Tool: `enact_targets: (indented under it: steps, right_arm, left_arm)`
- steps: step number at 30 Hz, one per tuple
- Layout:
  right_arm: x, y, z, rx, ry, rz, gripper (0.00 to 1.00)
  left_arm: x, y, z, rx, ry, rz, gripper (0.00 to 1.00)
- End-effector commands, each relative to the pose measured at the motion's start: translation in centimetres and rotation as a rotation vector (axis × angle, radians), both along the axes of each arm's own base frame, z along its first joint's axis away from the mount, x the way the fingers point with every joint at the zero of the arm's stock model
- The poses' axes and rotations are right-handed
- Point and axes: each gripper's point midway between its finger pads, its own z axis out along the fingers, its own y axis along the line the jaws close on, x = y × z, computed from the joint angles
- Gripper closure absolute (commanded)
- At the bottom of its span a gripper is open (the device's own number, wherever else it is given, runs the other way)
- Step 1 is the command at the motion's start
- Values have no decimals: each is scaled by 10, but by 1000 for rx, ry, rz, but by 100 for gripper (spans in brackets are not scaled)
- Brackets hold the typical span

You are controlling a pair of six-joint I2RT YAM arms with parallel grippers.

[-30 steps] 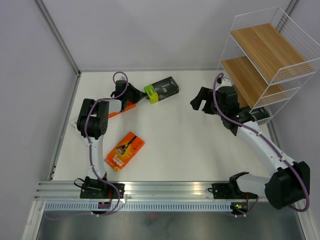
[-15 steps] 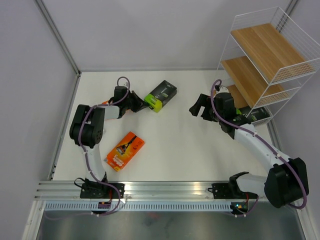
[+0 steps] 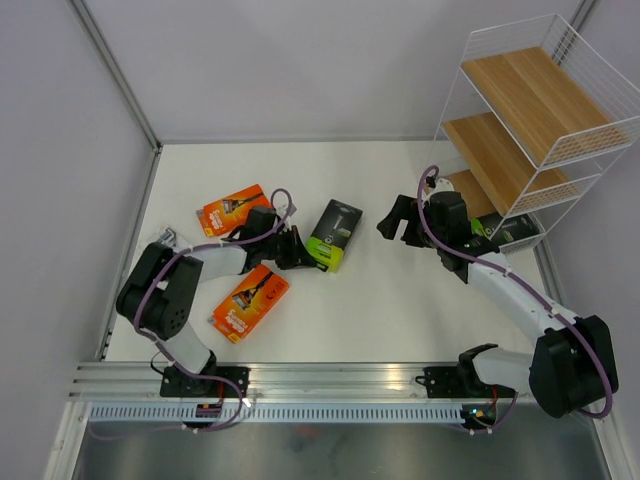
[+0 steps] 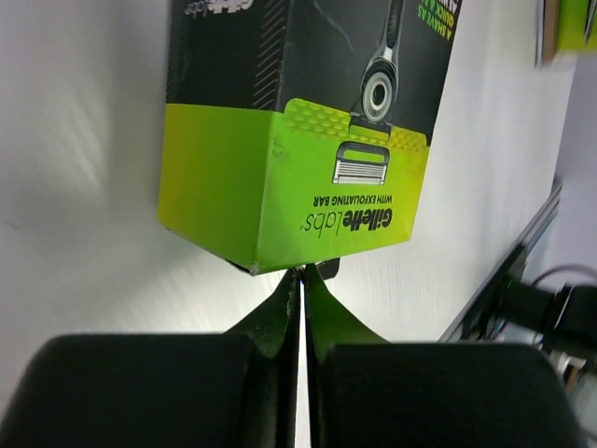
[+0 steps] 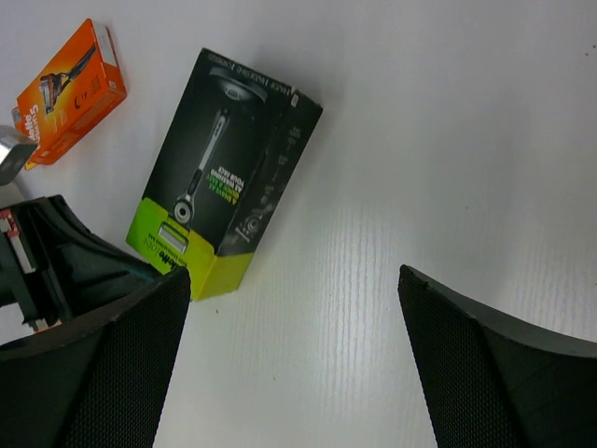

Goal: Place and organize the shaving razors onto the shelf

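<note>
My left gripper [image 3: 298, 250] is shut on the hang tab at the lime-green end of a black razor pack [image 3: 336, 234], which lies flat mid-table; the left wrist view shows the pack [image 4: 298, 131] just beyond my closed fingertips [image 4: 301, 273]. My right gripper [image 3: 396, 218] is open and empty, right of that pack [image 5: 229, 168]. Two orange packs lie on the left, one farther [image 3: 232, 208] and one nearer [image 3: 250, 300]. A second black-and-lime pack [image 3: 516, 228] sits at the bottom of the shelf [image 3: 530, 110], partly hidden. The white-and-blue pack is partly in view at the table's left edge.
The shelf stands at the far right corner against the grey wall. A metal rail [image 3: 330, 378] runs along the table's near edge with both arm bases. The far orange pack [image 5: 70, 89] also shows in the right wrist view.
My left gripper has dragged the black-and-lime pack from the far side toward the middle, turning it. The far orange pack is now uncovered. My right gripper moved slightly down.
</note>
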Motion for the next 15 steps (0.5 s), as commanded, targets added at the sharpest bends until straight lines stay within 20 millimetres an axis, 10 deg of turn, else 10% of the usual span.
enact_targets:
  steps: [1,6,15]
  right_arm:
    - [-4,-5,9,-17,-38,4,2]
    - [-16,-12,2,-23,-47,-10,2]
    - [-2,22,-31,59,19,93,2]
  left_arm:
    - [-39,-9,16,11,-92,-193,98]
    - [-66,15,5,116,-66,-182,98]
    - [-20,27,6,176,-59,-3,98]
